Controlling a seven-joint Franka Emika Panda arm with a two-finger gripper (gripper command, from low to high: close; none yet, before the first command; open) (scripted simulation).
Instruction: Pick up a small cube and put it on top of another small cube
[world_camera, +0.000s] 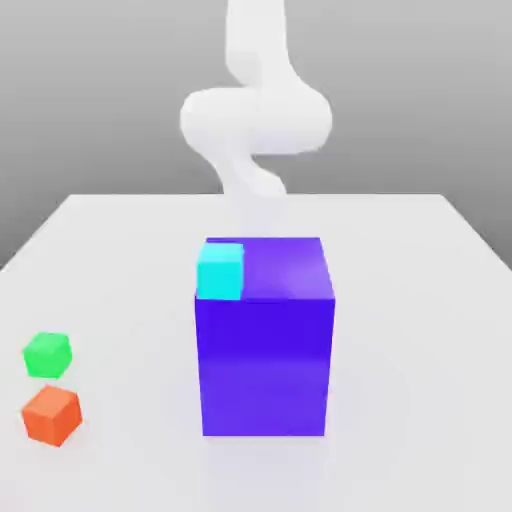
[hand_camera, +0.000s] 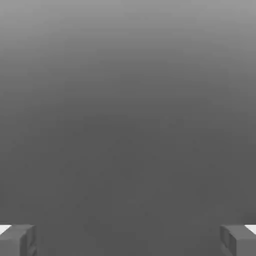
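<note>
Claw (hand_camera: 128, 240) spread wide, empty; cyan cube (world_camera: 220, 271) on purple block (world_camera: 265, 345) frame centre; green cube (world_camera: 47, 354), orange cube (world_camera: 51, 414) on bench (world_camera: 420, 300) lower left, well apart from arm (world_camera: 255, 120) at upper centre.

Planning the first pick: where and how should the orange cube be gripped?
Take the orange cube across two opposite vertical faces, probably from straight above. It sits flat on the table, apart from the green cube, so its sides look free.
</note>
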